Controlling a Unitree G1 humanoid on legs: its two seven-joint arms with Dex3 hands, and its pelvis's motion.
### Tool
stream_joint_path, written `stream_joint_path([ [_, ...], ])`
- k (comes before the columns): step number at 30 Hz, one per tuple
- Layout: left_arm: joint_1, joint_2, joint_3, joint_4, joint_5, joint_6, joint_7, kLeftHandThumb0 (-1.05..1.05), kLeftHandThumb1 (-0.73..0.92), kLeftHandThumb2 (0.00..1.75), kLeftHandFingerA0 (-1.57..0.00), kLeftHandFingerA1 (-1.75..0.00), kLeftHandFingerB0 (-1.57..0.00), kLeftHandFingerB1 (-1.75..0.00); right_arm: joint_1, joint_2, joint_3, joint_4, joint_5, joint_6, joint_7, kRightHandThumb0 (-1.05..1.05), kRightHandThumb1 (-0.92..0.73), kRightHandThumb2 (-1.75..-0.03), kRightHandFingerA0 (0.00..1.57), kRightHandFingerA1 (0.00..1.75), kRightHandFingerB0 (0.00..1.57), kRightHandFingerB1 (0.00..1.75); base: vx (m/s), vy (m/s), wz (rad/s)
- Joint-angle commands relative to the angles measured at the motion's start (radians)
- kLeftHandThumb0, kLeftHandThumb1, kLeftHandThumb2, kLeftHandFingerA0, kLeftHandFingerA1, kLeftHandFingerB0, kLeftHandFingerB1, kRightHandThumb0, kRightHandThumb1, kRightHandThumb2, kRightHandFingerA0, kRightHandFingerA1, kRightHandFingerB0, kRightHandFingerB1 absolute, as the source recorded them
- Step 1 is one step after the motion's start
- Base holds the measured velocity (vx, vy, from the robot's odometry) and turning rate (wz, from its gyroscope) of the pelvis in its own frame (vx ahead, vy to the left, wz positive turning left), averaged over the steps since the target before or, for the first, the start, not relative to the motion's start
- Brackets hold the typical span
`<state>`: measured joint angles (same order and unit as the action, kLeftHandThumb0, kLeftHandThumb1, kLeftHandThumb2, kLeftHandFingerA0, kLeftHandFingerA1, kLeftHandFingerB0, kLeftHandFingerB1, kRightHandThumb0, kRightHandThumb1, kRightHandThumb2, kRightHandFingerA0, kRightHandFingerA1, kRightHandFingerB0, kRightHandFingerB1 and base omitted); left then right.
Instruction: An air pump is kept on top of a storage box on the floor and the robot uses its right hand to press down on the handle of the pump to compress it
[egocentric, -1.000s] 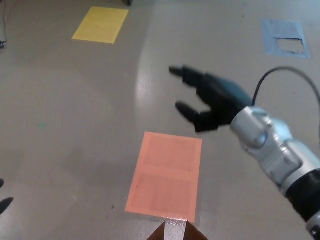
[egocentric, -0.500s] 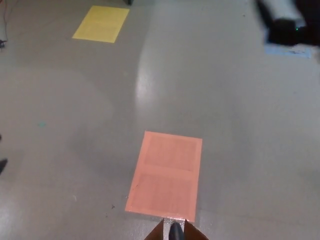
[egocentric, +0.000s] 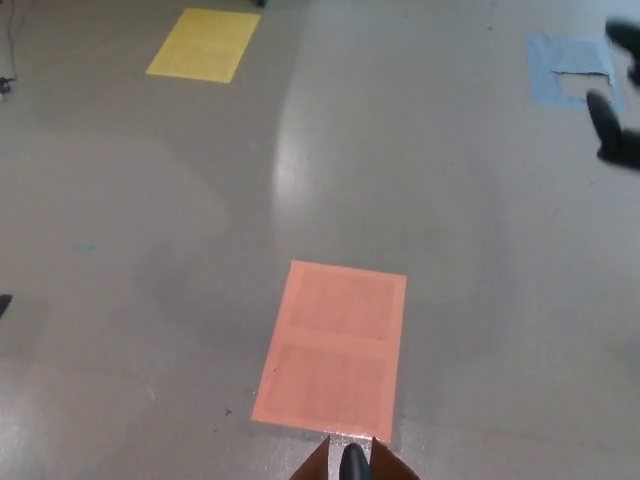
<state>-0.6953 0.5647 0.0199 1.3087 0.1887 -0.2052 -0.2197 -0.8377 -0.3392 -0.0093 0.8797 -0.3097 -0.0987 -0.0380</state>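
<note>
1. Pump handle (egocentric: 352, 463) shows only as a small dark knob at the very bottom edge of the head view, between two brown flaps of the storage box (egocentric: 312, 468); the rest of the pump is out of frame.
2. Right hand (egocentric: 618, 110) sits at the far right edge, well apart from the handle, with two dark fingers (egocentric: 603, 118) visibly spread and nothing held; most of it is cut off.
3. Left hand is barely in view; a dark sliver at the left edge is one of its fingertips.
4. Doing the step well, in my judgement: bring the right hand inward and low until it is directly over the handle, settle the palm flat on top, then push straight down along the shaft so the pump does not tip on the box.
5. Orientation: the pump's long axis appears to run roughly vertical, nearly along the camera's line of sight, handle end up; this cannot be confirmed.
6. Orange floor mat (egocentric: 334, 350) lies just beyond the box.
</note>
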Motion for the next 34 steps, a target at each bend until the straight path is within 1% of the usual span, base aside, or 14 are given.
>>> stream_joint_path([
  [1,0.153,0.029,0.013,0.022,-0.008,0.008,0.004,-0.58,0.74,0.63,-0.24,-0.30,-0.26,-0.30,0.195,0.070,-0.030,0.404,0.036,0.115,-0.078,-0.33,-0.60,-1.13,0.00,0.49,0.00,0.47,0.00,0.000,0.00],
  [2,0.174,0.026,0.020,0.022,-0.015,0.003,0.001,-0.58,0.74,0.63,-0.24,-0.30,-0.26,-0.30,0.224,0.073,-0.037,0.420,0.045,0.131,-0.057,-0.33,-0.60,-1.13,0.00,0.49,0.00,0.47,0.00,0.000,0.00],
  [3,0.194,0.025,0.015,0.022,-0.011,-0.003,0.003,-0.59,0.75,0.63,-0.26,-0.31,-0.25,-0.29,0.251,0.072,-0.034,0.428,0.044,0.135,-0.041,-0.75,-0.78,-1.04,0.00,0.39,0.12,0.38,0.00,0.000,0.00],
  [7,0.260,0.019,-0.004,0.019,0.006,-0.017,0.008,-0.58,0.75,0.63,-0.27,-0.31,-0.26,-0.29,0.337,0.069,-0.022,0.451,0.037,0.132,-0.004,-0.73,-0.81,-1.08,0.07,0.29,0.06,0.28,0.00,0.000,0.00],
  [8,0.271,0.017,-0.009,0.019,0.011,-0.017,0.009,-0.58,0.75,0.63,-0.27,-0.32,-0.25,-0.29,0.352,0.070,-0.019,0.454,0.035,0.124,-0.001,-0.64,-0.92,-0.75,0.10,0.27,0.09,0.25,0.00,0.000,0.00],
  [9,0.279,0.015,-0.013,0.018,0.014,-0.018,0.010,-0.58,0.75,0.63,-0.27,-0.32,-0.25,-0.29,0.362,0.070,-0.015,0.456,0.032,0.113,-0.001,-0.64,-0.92,-0.75,0.10,0.27,0.09,0.25,0.00,0.000,0.00],
  [10,0.284,0.015,-0.020,0.016,0.020,-0.021,0.009,-0.59,0.76,0.63,-0.27,-0.31,-0.26,-0.29,0.365,0.072,-0.024,0.456,0.042,0.103,0.005,-0.67,-0.74,-1.06,0.04,0.37,0.04,0.35,0.00,0.000,0.00],
  [14,0.308,0.009,-0.045,0.010,0.037,-0.027,0.012,-0.60,0.76,0.63,-0.27,-0.31,-0.26,-0.29,0.392,0.075,-0.049,0.457,0.066,0.076,0.023,-0.68,-0.74,-1.07,0.04,0.36,0.04,0.33,0.00,0.000,0.00],
  [16,0.320,0.005,-0.045,0.008,0.030,-0.022,0.014,-0.61,0.74,0.63,-0.29,-0.32,-0.27,-0.30,0.414,0.072,-0.050,0.460,0.064,0.071,0.029,-0.77,-0.79,-1.04,0.01,0.39,0.07,0.35,0.00,0.000,0.00],
  [17,0.323,0.005,-0.046,0.008,0.030,-0.020,0.016,-0.60,0.75,0.63,-0.29,-0.32,-0.27,-0.30,0.420,0.070,-0.044,0.461,0.058,0.073,0.033,-0.67,-0.76,-1.06,0.05,0.42,0.04,0.35,0.00,0.000,0.00],
  [25,0.334,0.003,-0.052,0.009,0.036,-0.020,0.024,-0.60,0.76,0.63,-0.26,-0.32,-0.25,-0.30,0.438,0.064,-0.016,0.466,0.046,0.081,0.052,-0.67,-0.77,-1.09,0.02,0.36,0.06,0.34,0.00,0.000,0.00],
  [26,0.329,0.005,-0.053,0.008,0.037,-0.019,0.023,-0.60,0.76,0.63,-0.27,-0.32,-0.25,-0.30,0.433,0.065,-0.014,0.466,0.046,0.084,0.054,-0.74,-0.81,-1.08,0.07,0.30,0.07,0.28,0.00,0.000,0.00],
  [28,0.322,0.006,-0.052,0.008,0.036,-0.016,0.023,-0.59,0.75,0.63,-0.29,-0.32,-0.26,-0.30,0.427,0.066,-0.015,0.466,0.049,0.085,0.054,-0.67,-0.76,-1.07,0.02,0.38,0.07,0.37,0.00,0.000,0.00],
  [34,0.330,0.000,-0.046,0.011,0.031,-0.017,0.026,-0.59,0.75,0.63,-0.27,-0.32,-0.26,-0.30,0.437,0.064,0.000,0.467,0.039,0.076,0.058,-0.66,-0.79,-1.11,0.03,0.34,0.02,0.30,0.00,0.000,0.00],
])
